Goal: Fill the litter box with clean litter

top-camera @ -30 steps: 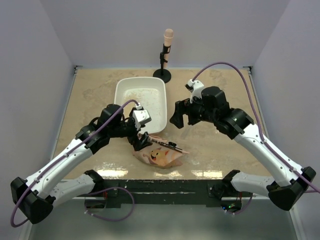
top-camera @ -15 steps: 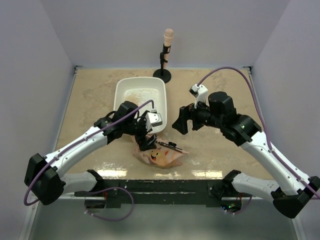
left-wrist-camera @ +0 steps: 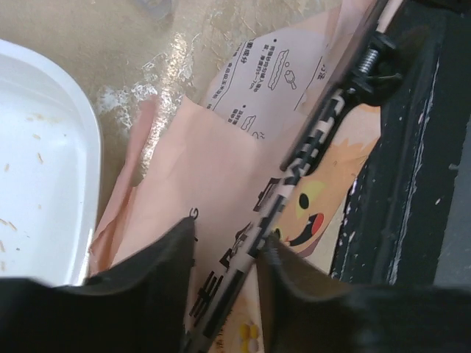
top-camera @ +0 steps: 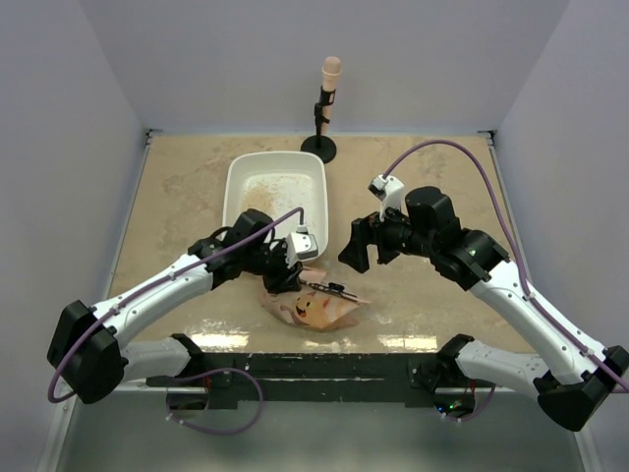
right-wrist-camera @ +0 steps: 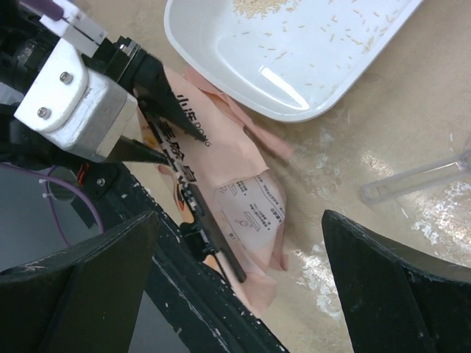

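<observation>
Left arm: stretched low to the right, left gripper (top-camera: 285,277) held at the bag (top-camera: 319,309), fingers set either side of its black clip (top-camera: 332,287); a clench cannot be told.
Right arm: right gripper (top-camera: 356,246) hung just right of the litter box (top-camera: 234,187), fingers spread wide.
Hidden: the box's near left corner is covered by the left wrist.
Litter box: laid on the tabletop (top-camera: 432,177), long axis near-to-far; clean litter (top-camera: 275,184) thinly scattered in its far half.

White litter box (top-camera: 234,202), sparse tan litter (top-camera: 271,184) inside
</observation>
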### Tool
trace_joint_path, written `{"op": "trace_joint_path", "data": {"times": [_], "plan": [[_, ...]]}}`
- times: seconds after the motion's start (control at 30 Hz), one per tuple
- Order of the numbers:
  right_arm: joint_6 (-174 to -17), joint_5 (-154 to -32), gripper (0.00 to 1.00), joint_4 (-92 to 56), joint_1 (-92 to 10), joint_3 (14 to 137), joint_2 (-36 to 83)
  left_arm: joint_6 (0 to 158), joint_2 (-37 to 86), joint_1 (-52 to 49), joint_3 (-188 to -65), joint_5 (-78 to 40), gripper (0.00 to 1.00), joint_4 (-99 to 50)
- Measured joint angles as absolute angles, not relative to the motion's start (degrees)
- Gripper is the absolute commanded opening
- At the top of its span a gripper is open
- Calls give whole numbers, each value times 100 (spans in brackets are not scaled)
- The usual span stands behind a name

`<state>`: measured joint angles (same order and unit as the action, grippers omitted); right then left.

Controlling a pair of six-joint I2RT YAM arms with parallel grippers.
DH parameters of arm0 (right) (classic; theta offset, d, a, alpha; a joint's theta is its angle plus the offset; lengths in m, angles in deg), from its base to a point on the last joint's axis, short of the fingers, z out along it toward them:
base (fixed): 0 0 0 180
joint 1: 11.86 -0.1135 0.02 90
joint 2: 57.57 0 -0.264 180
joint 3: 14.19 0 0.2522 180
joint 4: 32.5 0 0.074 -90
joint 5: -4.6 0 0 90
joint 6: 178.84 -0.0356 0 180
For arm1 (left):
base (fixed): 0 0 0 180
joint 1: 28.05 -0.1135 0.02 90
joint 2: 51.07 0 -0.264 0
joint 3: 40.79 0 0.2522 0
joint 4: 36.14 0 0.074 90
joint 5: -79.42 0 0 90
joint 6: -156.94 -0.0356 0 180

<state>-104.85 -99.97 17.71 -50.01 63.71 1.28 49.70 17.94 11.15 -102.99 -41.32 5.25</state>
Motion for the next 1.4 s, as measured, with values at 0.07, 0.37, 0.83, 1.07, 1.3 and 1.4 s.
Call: {"op": "trace_joint_path", "data": {"times": [0.07,0.37,0.83,1.07,1.3,1.4], "plan": [[-10485,-9997,98,1768,-5001,6371,128,4962,1779,1144,-10262,-4158,0,493],[-10458,-9966,98,1847,-5001,6371,123,5016,1757,1253,-10245,-4147,0,536],[-9901,-10430,91,2048,-5408,6299,206,5526,1053,2044,-10055,-3867,0,786],[-9717,-10502,89,2000,-6009,6163,501,5375,1051,2040,-10028,-3767,0,766],[-9695,-10410,89,1851,-6441,5991,783,5121,968,2036,-9952,-3714,0,689],[-9645,-10290,88,1845,-6472,5991,956,4946,760,2040,-9790,-3728,0,604]]}}
